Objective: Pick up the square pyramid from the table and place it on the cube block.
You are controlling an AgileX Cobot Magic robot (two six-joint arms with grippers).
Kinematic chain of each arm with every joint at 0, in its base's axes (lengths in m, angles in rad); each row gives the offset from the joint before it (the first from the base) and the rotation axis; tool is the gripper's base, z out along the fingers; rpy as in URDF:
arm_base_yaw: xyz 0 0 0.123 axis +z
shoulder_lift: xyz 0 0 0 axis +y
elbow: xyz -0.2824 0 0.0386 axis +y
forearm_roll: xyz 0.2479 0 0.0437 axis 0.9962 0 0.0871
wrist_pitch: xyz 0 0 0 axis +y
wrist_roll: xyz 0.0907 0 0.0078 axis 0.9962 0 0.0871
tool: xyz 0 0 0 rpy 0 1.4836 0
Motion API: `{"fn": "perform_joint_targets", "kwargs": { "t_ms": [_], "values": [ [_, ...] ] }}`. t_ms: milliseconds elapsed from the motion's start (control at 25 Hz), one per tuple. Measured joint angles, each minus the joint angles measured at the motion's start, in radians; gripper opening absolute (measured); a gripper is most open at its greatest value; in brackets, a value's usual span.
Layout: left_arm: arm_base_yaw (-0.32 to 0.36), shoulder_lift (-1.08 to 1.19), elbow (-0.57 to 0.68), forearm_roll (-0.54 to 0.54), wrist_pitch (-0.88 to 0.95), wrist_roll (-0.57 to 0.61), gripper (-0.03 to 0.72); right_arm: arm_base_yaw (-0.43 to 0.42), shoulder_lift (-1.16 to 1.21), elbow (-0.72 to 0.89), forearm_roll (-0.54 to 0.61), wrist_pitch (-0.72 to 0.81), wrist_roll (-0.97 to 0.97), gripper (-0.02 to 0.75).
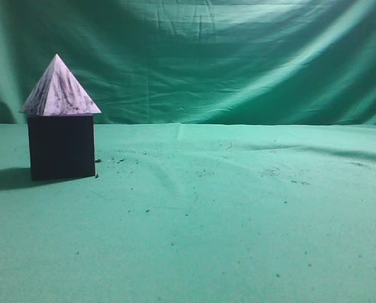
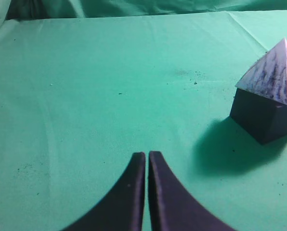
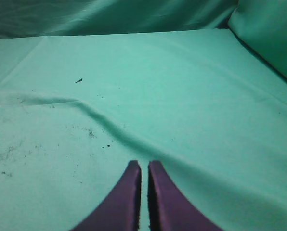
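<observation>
The square pyramid (image 1: 60,90), pale lilac with dark streaks, sits upright on top of the dark cube block (image 1: 62,146) at the left of the green table (image 1: 238,221). In the left wrist view the pyramid (image 2: 272,73) on the cube (image 2: 261,114) stands at the right edge, well away from my left gripper (image 2: 147,155), which is shut and empty over bare cloth. My right gripper (image 3: 143,164) is shut and empty over the table (image 3: 182,86). Neither gripper shows in the exterior view.
Green cloth hangs as a backdrop (image 1: 226,57) behind the table. A low fold in the cloth (image 3: 100,118) runs across the right wrist view. Small dark crumbs (image 1: 282,177) are scattered on the surface.
</observation>
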Motion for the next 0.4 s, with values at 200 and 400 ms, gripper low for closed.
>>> {"fn": "perform_joint_targets", "kwargs": {
  "t_ms": [200, 400],
  "values": [
    [0.000, 0.000, 0.000, 0.000, 0.000, 0.000, 0.000, 0.000, 0.000, 0.000, 0.002, 0.000, 0.000, 0.050],
    [0.000, 0.000, 0.000, 0.000, 0.000, 0.000, 0.000, 0.000, 0.000, 0.000, 0.002, 0.000, 0.000, 0.050]
  ]
}}
